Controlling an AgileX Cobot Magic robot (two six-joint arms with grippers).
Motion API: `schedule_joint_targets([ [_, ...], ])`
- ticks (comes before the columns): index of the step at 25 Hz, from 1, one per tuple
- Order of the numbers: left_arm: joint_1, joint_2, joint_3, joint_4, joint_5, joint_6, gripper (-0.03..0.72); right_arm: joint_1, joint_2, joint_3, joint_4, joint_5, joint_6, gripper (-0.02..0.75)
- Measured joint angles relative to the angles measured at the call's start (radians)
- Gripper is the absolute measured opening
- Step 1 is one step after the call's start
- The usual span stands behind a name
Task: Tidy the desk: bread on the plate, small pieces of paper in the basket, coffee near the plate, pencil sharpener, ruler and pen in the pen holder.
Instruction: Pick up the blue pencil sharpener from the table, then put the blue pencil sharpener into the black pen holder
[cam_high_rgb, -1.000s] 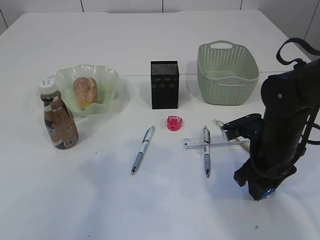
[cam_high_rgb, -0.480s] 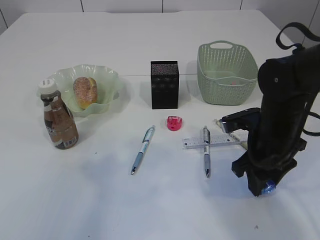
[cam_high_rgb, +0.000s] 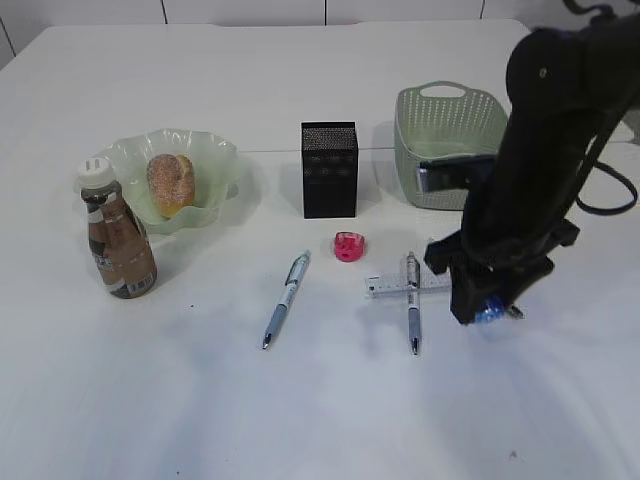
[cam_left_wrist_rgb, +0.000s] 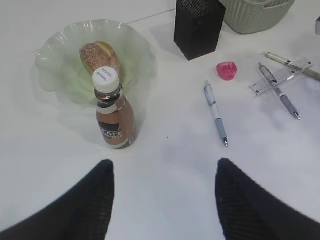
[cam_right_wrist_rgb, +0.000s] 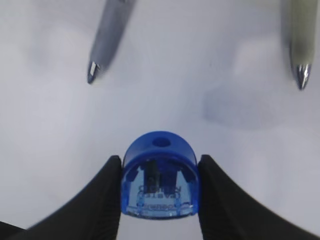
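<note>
While the right gripper (cam_right_wrist_rgb: 160, 187) hangs above the white desk (cam_high_rgb: 330, 400), its fingers (cam_right_wrist_rgb: 105, 195) are clamped on either side of a blue pencil sharpener (cam_right_wrist_rgb: 160, 175), which sits squarely between them, clear of the surface; embossed lettering shows on its clear body but is too blurred to read. Take the black pen holder (cam_high_rgb: 329, 169) as our marker: the gripper with its load is off to the right and nearer the camera, right beside a clear ruler (cam_high_rgb: 405, 284) with a grey pen (cam_high_rgb: 412, 302) lying across it. Just in front of the holder lies a pink sharpener (cam_high_rgb: 348, 246), and a little nearer, slightly to the left, a blue pen (cam_high_rgb: 286, 298). Right of the holder stands the green basket (cam_high_rgb: 445, 150), partly hidden behind the dark arm. Well to the holder's left, the bread (cam_high_rgb: 170, 184) lies in the pale green plate (cam_high_rgb: 210, 160), and a coffee bottle (cam_high_rgb: 117, 240) stands a little in front of the plate's near rim; from the left wrist view its label reads "CAFE". The left gripper (cam_left_wrist_rgb: 162, 200) hovers near the bottle, fingers (cam_left_wrist_rgb: 90, 195) spread wide, nothing between them.
</note>
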Motion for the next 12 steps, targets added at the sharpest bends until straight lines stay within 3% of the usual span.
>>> schedule_joint_targets([
  [12,0.000,0.000,0.000,-0.008,-0.059,0.000,0.448,0.000,0.005,-0.380,0.051,-0.011,-0.087,0.342],
])
